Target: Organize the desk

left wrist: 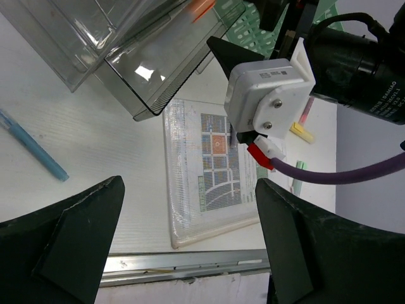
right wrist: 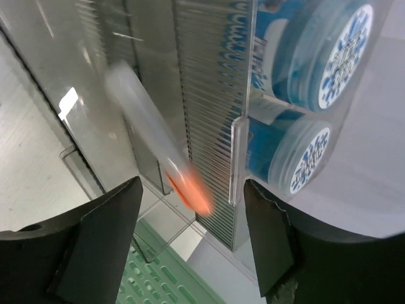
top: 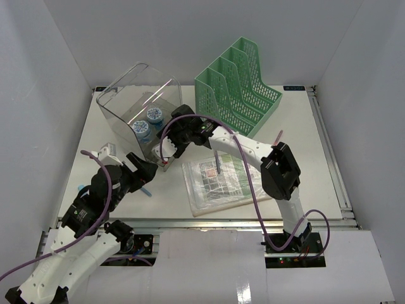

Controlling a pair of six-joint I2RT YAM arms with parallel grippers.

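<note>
The white desk point(top: 316, 158) has a metal rail point(left wrist: 190, 259) along its front edge. A clear plastic bin point(top: 136, 104) lies tilted at the back left with two blue-lidded jars point(top: 149, 121) inside. My right gripper point(top: 171, 144) is open at the bin's mouth. In the right wrist view point(right wrist: 193, 183) a blurred, orange-tipped pen point(right wrist: 158, 145) is falling from its fingers, in the bin beside the jars point(right wrist: 316, 101). My left gripper point(top: 144, 170) is open and empty, well above the desk in front of the bin point(left wrist: 188, 183).
A green file rack point(top: 243, 82) stands at the back right. A sleeved printed sheet point(top: 218, 180) lies mid-desk with a blue pen point(top: 218, 162) on it. Another blue pen point(left wrist: 31, 149) lies at the left. A pink pen point(top: 278, 135) and highlighters point(left wrist: 302, 132) lie to the right.
</note>
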